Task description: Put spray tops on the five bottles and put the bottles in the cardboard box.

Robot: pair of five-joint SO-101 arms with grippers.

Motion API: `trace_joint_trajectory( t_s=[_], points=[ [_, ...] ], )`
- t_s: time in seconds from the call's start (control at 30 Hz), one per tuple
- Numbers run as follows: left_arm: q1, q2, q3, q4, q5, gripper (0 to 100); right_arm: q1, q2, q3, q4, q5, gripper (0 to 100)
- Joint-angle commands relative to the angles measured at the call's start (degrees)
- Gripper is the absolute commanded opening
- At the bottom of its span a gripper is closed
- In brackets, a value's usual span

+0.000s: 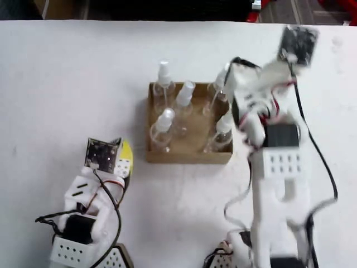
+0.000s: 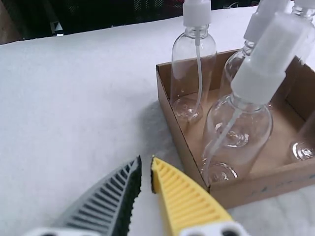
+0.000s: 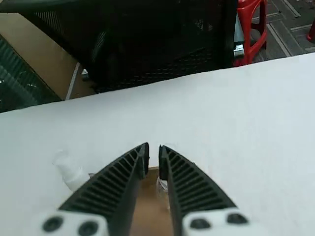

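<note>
The cardboard box [image 1: 189, 155] sits mid-table with several clear bottles standing in it, each wearing a white spray top, such as the rear one [image 1: 163, 84] and the front one [image 1: 162, 129]. In the left wrist view the box's corner [image 2: 170, 105] is close by, with a capped bottle [image 2: 236, 142] nearest. My left gripper [image 1: 124, 145] [image 2: 146, 164], grey and yellow, rests nearly shut and empty on the table to the left of the box. My right gripper [image 3: 153, 150] is nearly shut and empty above the box's far right corner [image 1: 230, 75], over a bottle [image 3: 162, 186], with a spray top [image 3: 69, 172] beside it.
White table [image 1: 67, 84] all around the box, with open room to the left and behind it. The right arm's body [image 1: 279, 167] and cables run along the box's right side. Dark chairs and a red stool [image 3: 251, 29] stand beyond the table's far edge.
</note>
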Motion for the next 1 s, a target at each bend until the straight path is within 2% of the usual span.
trace_joint_trajectory(
  t_s=[0.0, 0.23, 0.47, 0.97],
  points=[
    [0.48, -0.48, -0.09, 0.35, -0.70, 4, 0.57, 15.16, -18.11, 9.01, -0.53, 2.9],
    [0.57, -0.48, -0.09, 0.18, -0.70, 4, -3.65, 30.99, -37.80, 25.89, -0.53, 21.5],
    [0.48, -0.48, -0.09, 0.18, -0.70, 4, -2.07, 39.34, -43.34, 26.95, -0.35, 18.4],
    [0.75, -0.48, -0.09, 0.18, -0.70, 4, -1.19, 40.66, -42.90, 27.12, -0.09, 18.0]
  ],
)
